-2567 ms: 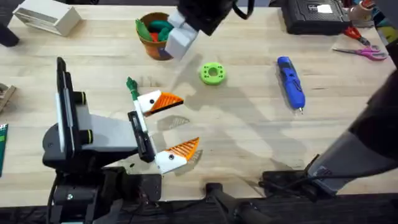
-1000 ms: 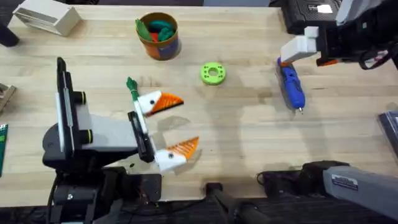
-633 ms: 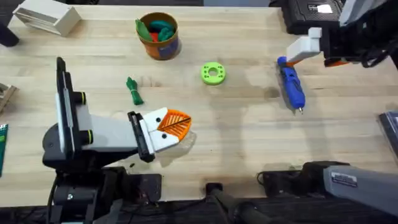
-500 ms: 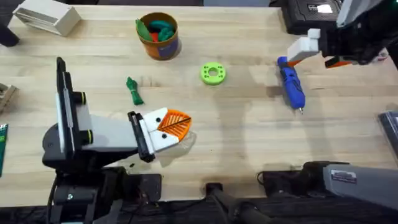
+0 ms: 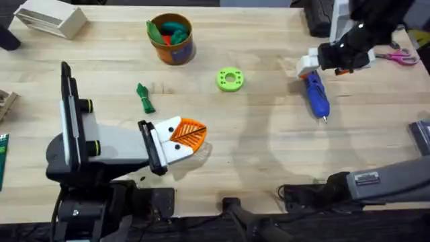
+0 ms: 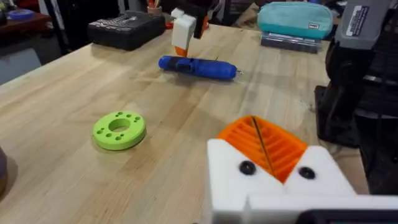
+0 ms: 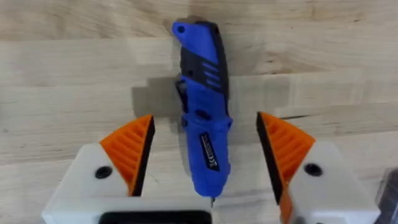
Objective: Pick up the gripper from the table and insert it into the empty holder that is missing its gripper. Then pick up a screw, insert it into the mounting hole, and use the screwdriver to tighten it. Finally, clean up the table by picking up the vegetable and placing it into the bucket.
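The screwdriver [image 5: 314, 90] lay flat on the tabletop [image 5: 269, 154] in the upper right of the overhead frame, its long axis running up and down the picture with the metal tip toward the lower edge. My right fingers [image 7: 205, 155] hung spread apart directly over its blue body, one orange pad on each side, not yet touching it. My left fingers [image 5: 191, 136] rested pressed together, holding nothing, low in the left of that frame, well apart from the screwdriver.

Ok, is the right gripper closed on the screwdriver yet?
No, the right gripper is open, its orange pads apart on either side of the screwdriver lying on the table.
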Action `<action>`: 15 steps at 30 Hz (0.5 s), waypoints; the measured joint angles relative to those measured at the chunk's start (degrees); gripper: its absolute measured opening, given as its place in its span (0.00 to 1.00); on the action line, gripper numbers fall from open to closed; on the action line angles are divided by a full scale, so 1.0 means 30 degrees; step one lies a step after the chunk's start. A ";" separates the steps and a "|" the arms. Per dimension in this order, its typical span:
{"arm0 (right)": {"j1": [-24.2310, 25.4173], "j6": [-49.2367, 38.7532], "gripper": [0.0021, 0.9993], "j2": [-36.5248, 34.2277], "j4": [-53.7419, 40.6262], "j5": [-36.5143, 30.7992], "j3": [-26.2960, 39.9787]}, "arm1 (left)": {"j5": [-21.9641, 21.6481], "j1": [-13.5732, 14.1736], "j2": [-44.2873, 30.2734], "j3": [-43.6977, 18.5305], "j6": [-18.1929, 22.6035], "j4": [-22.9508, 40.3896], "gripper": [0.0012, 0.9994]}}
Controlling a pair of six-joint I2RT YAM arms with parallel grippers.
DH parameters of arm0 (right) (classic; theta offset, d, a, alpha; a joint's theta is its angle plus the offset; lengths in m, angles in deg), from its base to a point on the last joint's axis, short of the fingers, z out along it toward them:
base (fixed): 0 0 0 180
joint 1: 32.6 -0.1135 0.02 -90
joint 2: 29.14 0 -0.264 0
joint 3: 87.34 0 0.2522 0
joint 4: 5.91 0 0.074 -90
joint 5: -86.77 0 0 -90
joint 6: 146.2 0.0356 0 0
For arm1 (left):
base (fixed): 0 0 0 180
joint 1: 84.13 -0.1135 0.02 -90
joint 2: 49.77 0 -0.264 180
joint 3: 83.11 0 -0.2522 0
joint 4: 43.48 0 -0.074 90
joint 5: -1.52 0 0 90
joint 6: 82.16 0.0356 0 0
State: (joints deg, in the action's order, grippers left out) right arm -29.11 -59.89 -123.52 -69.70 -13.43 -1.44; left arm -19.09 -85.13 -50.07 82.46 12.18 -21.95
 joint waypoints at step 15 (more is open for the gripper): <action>0.0069 -0.0357 0.92 -0.3483 0.1513 0.0337 -0.0036 | -0.0006 0.0000 0.0000 0.0000 0.0000 0.0000 0.00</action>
State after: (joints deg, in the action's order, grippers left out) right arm -28.90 -60.96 -133.97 -65.16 -12.42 -1.55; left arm -19.11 -85.13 -50.07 82.46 12.18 -21.95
